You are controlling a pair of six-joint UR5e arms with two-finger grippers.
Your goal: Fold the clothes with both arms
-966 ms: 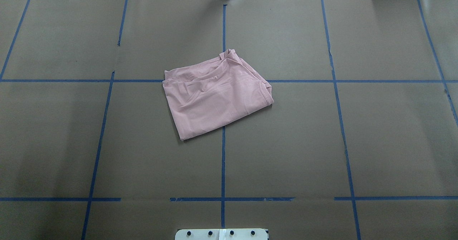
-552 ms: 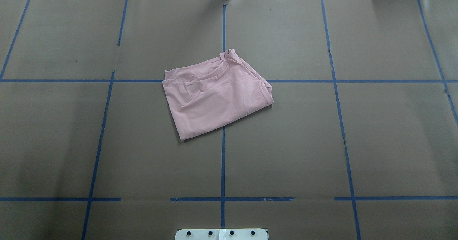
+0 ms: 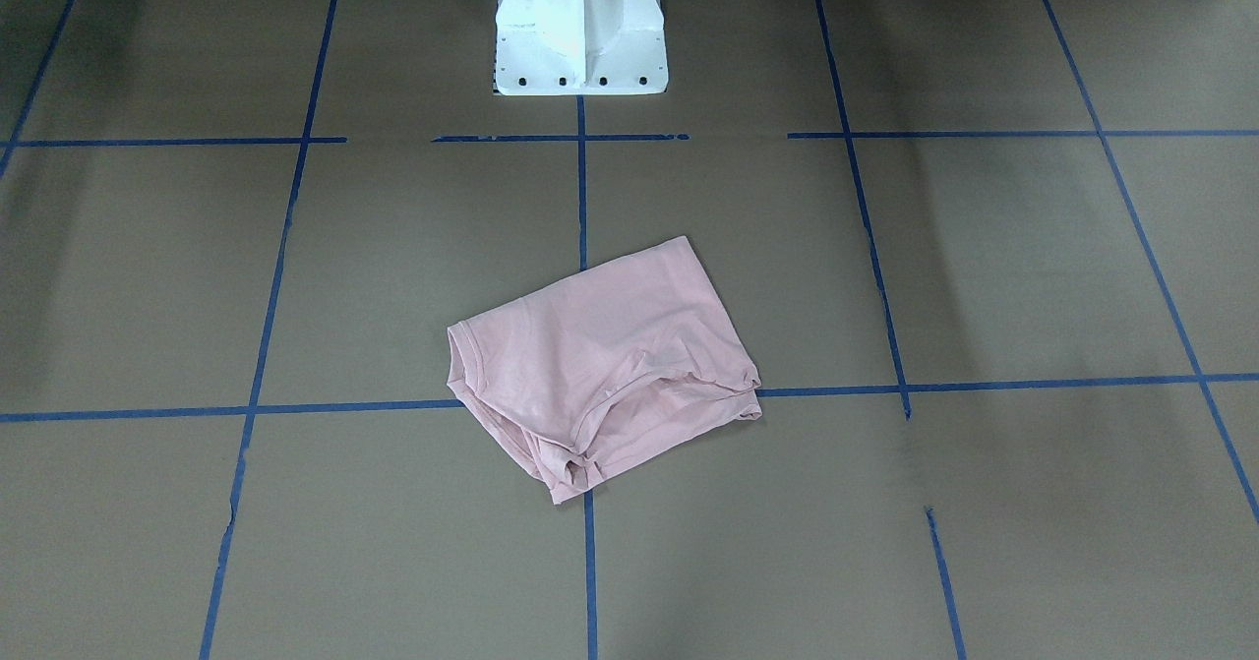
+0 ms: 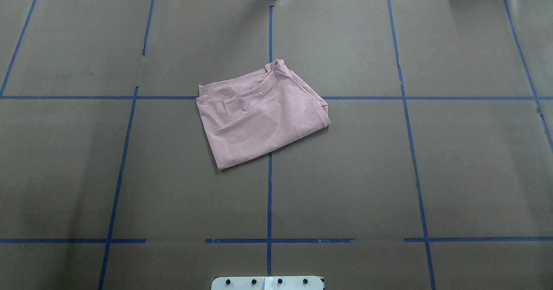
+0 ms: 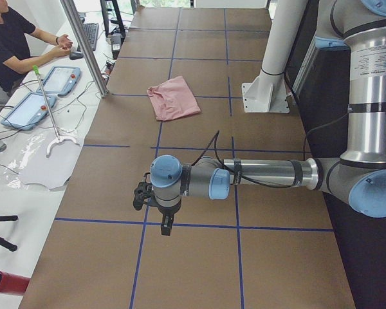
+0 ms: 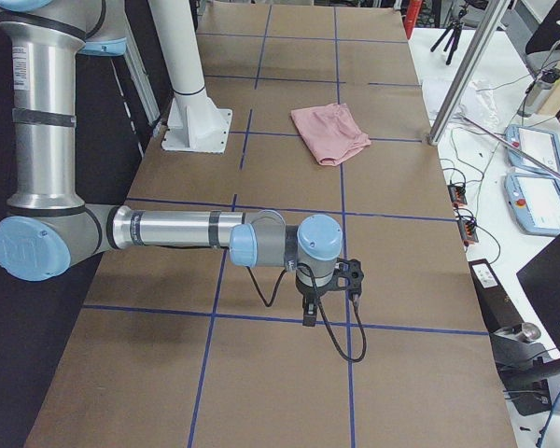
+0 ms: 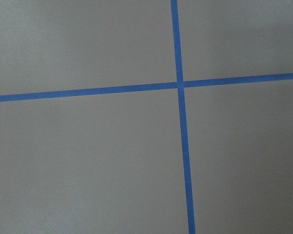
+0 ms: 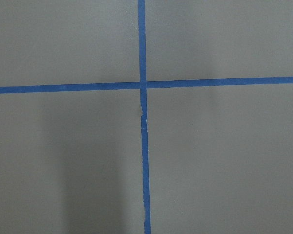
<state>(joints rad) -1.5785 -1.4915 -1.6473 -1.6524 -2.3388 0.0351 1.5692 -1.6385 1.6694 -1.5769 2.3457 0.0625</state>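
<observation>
The pale pink T-shirt (image 4: 259,117) lies folded into a compact, slightly skewed rectangle at the middle of the table. It also shows in the front view (image 3: 600,365) and both side views (image 5: 174,96) (image 6: 329,131). Its print is hidden. The left gripper (image 5: 165,229) points down over a tape line, far from the shirt, and shows only in the left side view. The right gripper (image 6: 309,319) points down the same way near the table's other end. I cannot tell whether either is open or shut. Both wrist views show only bare paper and tape.
Brown paper with a blue tape grid (image 4: 269,195) covers the table. The white pedestal base (image 3: 578,30) stands at the robot's edge. A metal post (image 5: 87,48), tablets and a seated operator (image 5: 13,38) are beyond the far edge.
</observation>
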